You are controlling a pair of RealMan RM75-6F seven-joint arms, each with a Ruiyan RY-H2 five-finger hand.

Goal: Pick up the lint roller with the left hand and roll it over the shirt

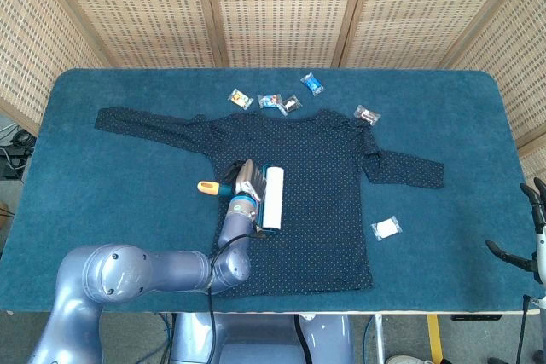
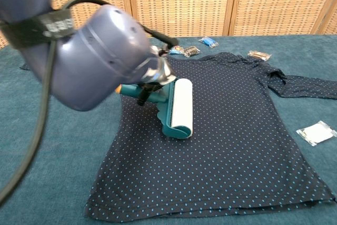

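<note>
A dark navy shirt [image 1: 316,202] [image 2: 231,130] with light blue dots lies flat on the teal table. My left hand [image 1: 247,178] [image 2: 156,75] grips the handle of the lint roller [image 1: 273,198] [image 2: 181,103], whose white roll rests on the middle left of the shirt. The roller has a teal frame and an orange handle end [image 1: 206,186]. In the chest view my left arm hides part of the handle. My right hand [image 1: 536,240] is at the table's right edge, fingers apart, holding nothing.
Several small wrapped packets [image 1: 275,101] [image 2: 184,50] lie beyond the shirt's collar, one [image 1: 368,113] sits near the right shoulder, and a white packet [image 1: 386,228] [image 2: 316,132] lies right of the hem. Wicker screens stand behind the table.
</note>
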